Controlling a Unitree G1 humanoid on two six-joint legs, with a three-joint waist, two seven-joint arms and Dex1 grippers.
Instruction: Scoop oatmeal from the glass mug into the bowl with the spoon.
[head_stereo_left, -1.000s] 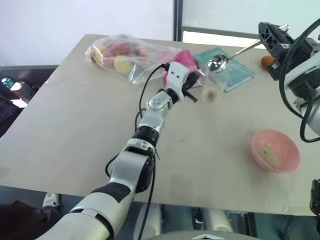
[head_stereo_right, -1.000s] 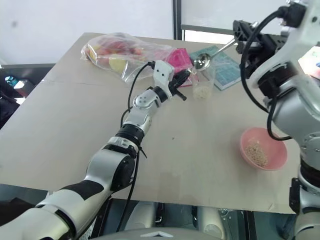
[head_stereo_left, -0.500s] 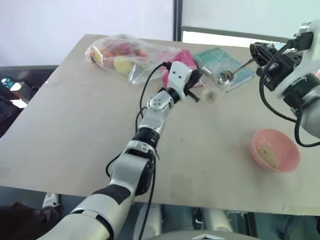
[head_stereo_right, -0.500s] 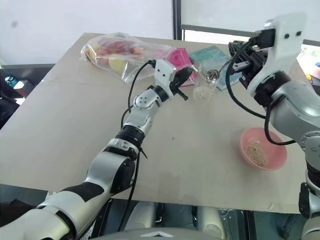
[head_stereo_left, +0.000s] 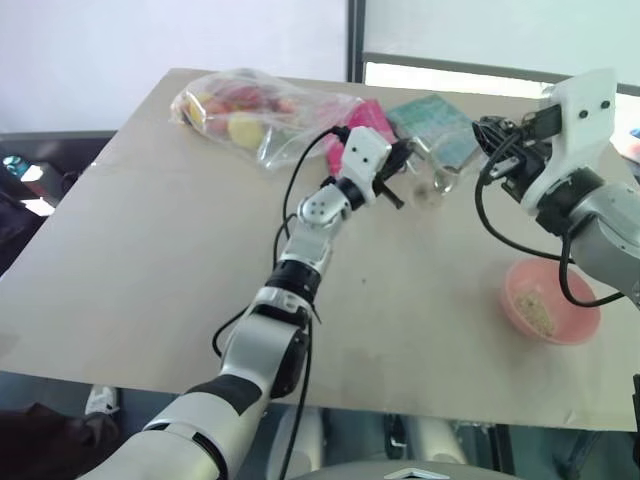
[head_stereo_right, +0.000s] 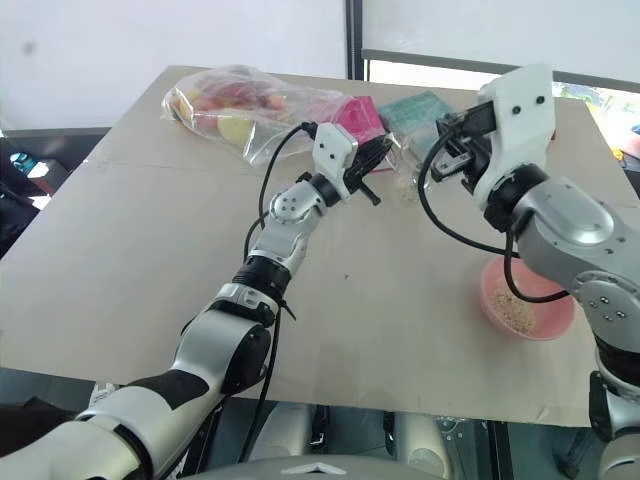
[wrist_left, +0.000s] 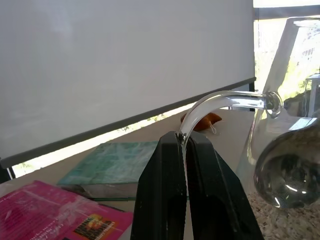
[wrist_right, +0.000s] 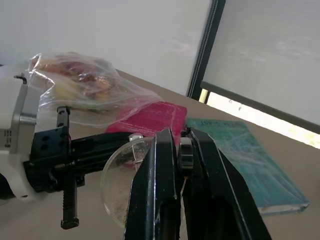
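The right tool (wrist_right: 180, 165) has lowered the spoon (wrist_left: 285, 172) into the glass mug (wrist_right: 125, 180).

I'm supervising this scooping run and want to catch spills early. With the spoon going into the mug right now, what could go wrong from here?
1. The left hand pinches only the thin handle of the glass mug; a push from the spoon could twist or tip it.
2. The bowl sits well apart from the mug, so oatmeal may fall on the table in transit.
3. The two hands work close together and could collide.
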